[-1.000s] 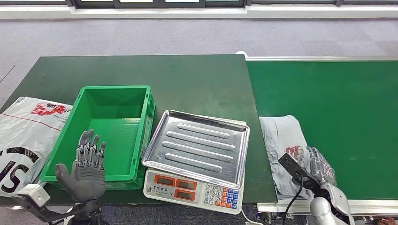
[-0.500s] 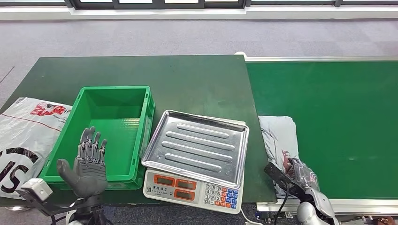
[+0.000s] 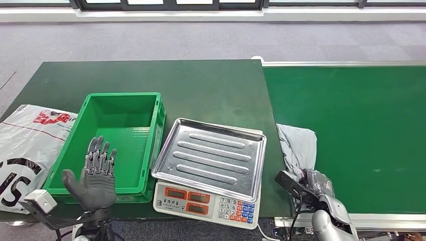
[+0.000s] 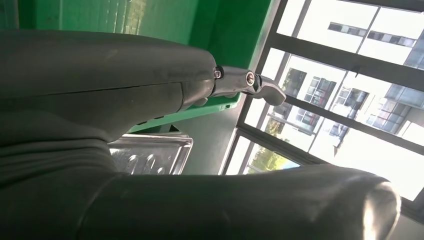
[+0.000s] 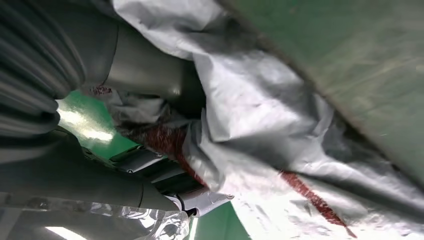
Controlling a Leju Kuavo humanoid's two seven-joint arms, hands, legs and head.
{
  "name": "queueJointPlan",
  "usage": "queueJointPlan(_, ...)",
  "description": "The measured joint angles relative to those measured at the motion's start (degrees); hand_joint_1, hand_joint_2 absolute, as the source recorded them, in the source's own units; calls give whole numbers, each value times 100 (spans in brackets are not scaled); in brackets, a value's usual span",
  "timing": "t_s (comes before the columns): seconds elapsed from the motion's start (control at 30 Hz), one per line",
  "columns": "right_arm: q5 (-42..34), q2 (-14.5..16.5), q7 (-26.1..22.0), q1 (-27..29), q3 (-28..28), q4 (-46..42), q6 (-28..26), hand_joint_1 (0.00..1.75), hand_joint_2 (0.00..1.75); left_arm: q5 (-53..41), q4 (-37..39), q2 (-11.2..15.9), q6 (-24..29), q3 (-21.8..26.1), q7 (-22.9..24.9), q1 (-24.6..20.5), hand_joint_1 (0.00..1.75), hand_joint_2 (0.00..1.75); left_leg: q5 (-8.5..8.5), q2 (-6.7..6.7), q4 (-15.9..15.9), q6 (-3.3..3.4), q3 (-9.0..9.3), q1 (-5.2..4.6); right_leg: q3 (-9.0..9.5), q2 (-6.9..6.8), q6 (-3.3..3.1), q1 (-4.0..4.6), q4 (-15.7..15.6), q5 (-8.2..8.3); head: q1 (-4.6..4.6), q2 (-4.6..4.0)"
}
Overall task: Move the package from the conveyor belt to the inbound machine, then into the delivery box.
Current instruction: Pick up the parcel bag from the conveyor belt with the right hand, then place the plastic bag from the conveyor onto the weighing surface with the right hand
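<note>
Not much readable writing here: the scale [image 3: 208, 173] has a small label strip with characters too tiny to make out, plus a number keypad, and the big grey bag [image 3: 25, 145] left of the green bin [image 3: 118, 138] shows large black letters, maybe "IS", and a red logo. The package [image 3: 298, 148] is a crumpled grey poly bag with red print, lying on the conveyor belt [image 3: 361, 125] just right of the scale, on the worktop [image 3: 201, 85] side. The right hand [image 3: 316, 183] grips its near end, fingers bunched into the plastic. The left hand [image 3: 95, 175] hovers spread in front of the bin.

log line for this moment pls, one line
stage: pickup | right hand: grips grey package on conveyor belt | left hand: open by green box | scale tray: bare
</note>
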Motion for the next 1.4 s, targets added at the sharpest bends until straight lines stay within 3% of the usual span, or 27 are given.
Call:
queueJointPlan(0.27, -263, 122, -247, 15, -7, -60, -1021, 175, 175, -14, -171, -34, -3, 74, -21, 200, 0, 0, -3, -4, 0, -1, 0, 1, 4, -4, -3, 1, 0, -2, 0, 0)
queueJointPlan(0.43, -313, 223, -332, 579, -166, -1619, -1755, 175, 175, -48, -375, -148, -58, 225, -61, 417, 0, 0, 3, -14, -1, -3, -33, 1, -26, -17, -3, -4, 3, -2, 0, 0)
queueJointPlan(0.6, -289, 359, -494, 947, -285, -3070, -1816, 175, 175, -39, -398, -200, -130, 297, -102, 446, 0, 0, 0, -13, -1, -2, -34, 0, -29, -16, -4, -4, 2, -4, 1, 0)
queueJointPlan(0.77, -234, 546, -562, 1222, -289, -3858, -1833, 175, 175, -41, -376, -203, -146, 299, -105, 432, 0, 0, -1, -12, -1, -1, -34, 0, -31, -16, -2, -5, 2, -6, 1, 0)
queueJointPlan(1.13, -214, 643, -602, 1446, -290, -4458, -1886, 175, 175, -45, -367, -202, -147, 299, -98, 422, 0, 0, 0, -8, -1, -1, -31, -2, -28, -13, -1, -8, 2, -5, 1, 0)
queueJointPlan(1.27, -501, 650, -1121, 1385, -217, -4625, -2121, 175, 175, -62, -305, -201, -171, 298, -89, 389, 0, 0, -1, -2, -1, -1, -32, -2, -30, -4, -1, -8, 2, -5, 1, 0)
queueJointPlan(1.4, -612, 651, -1242, 1190, -57, -4664, -2216, 175, 175, -97, -218, -191, -157, 281, -103, 343, 0, 0, -1, 4, -1, -1, -25, -2, -27, 6, -1, -8, 2, -5, 1, 0)
